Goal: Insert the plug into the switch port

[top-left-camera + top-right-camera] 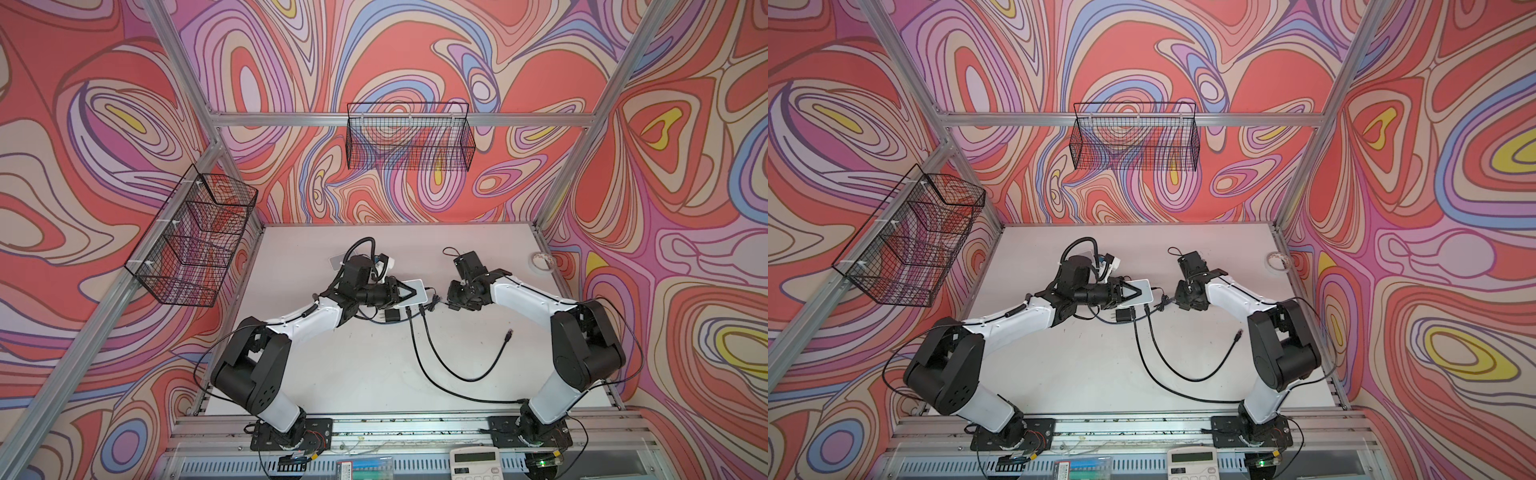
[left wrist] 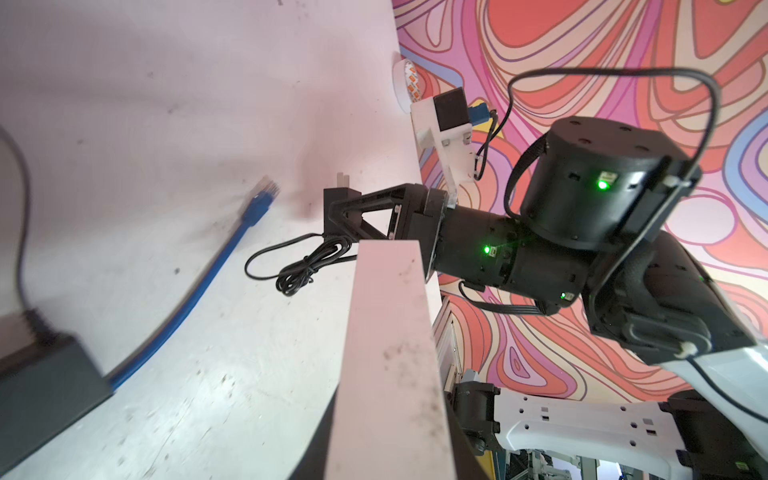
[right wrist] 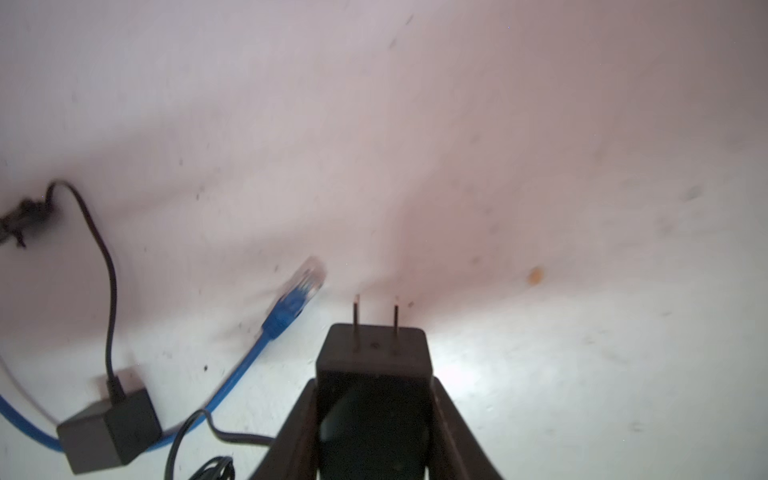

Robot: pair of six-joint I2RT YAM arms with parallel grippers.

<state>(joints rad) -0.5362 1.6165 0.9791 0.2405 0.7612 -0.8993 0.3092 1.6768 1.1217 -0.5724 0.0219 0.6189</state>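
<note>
While black cables (image 1: 469, 380) loop over the table (image 1: 332, 374) nearest the arm bases, the left claw (image 1: 413, 292) farther in is clamped on the flat white switch (image 1: 422, 297). Facing it, the right claw (image 3: 374, 382) pinches a black two-pronged power plug (image 3: 372, 353). A blue cable's clear plug (image 3: 309, 276) lies loose on the table nearby. A tape roll (image 1: 541, 262) sits at the far right edge.

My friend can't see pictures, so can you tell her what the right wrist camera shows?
The robot's right hand grips a black power adapter, its two metal prongs pointing out over the white table. Next to it lie a blue cable with a clear plug and a small black box with a black cord.
</note>
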